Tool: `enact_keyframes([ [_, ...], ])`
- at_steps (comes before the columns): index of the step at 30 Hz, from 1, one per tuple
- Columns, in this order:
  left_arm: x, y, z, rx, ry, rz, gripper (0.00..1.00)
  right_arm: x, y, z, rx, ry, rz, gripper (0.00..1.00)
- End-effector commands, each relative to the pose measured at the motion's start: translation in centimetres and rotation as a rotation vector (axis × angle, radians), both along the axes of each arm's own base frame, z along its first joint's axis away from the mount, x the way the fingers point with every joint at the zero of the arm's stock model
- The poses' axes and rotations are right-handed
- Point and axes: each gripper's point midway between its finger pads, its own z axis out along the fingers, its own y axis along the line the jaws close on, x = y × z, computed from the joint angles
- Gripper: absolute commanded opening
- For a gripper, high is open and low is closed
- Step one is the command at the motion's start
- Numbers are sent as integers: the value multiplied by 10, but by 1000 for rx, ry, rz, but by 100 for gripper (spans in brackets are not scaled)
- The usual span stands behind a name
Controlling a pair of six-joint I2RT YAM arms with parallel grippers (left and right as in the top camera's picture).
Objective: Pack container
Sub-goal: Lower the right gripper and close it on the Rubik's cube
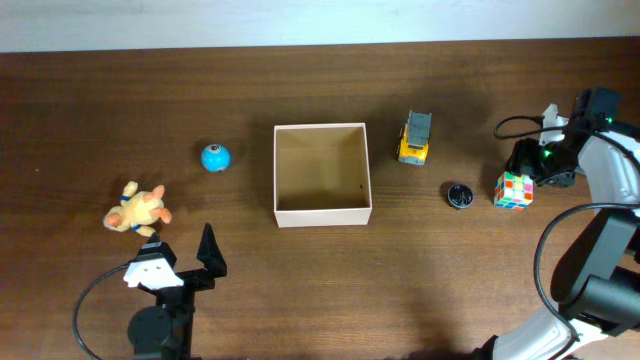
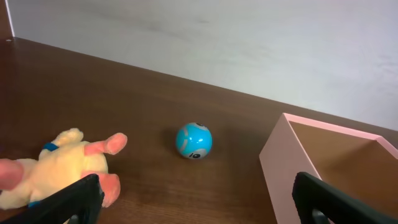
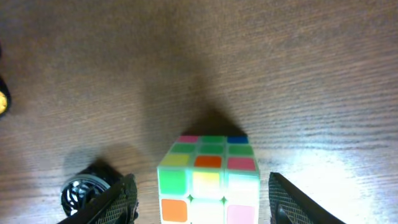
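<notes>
1. Cardboard, white outside and tan inside, your container (image 1: 322,213) sat mid-table (image 1: 330,310) with its top open and its tan floor showing from wall to wall. Bare wood ran along all four outer walls.
2. Left of the container, a blue ball (image 1: 215,157) lay well apart from the wall. A yellow plush toy (image 1: 137,209) lay farther left.
3. Your left gripper (image 2: 199,208) hung off the container's near-left corner, apart from it. Its fingers were spread wide and held nothing, and its camera saw the plush, the ball and the container's left wall.
4. Right of the container, a yellow-and-grey toy truck (image 1: 415,138) stood near the far-right corner, clear of the wall.
5. Farther right lay a small black round object (image 1: 459,195), then a colour cube (image 1: 513,190) near it, with wood between them.
6. Your right gripper (image 3: 202,199) hovered above the cube. Its fingers stood apart with a sliver of table showing on each side, so it had not clamped.
</notes>
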Motion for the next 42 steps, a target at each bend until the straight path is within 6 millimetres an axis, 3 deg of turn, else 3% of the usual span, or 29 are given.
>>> enact_keyframes([
  [1, 0, -1, 0, 15, -4, -8, 99, -11, 4, -13, 7, 47, -4, 62],
  [19, 0, -1, 0, 15, -4, -8, 99, -32, 16, -45, 41, 94, -4, 62],
  [42, 0, -1, 0, 15, -4, -8, 99, -41, 12, -50, 11, 130, -16, 61],
])
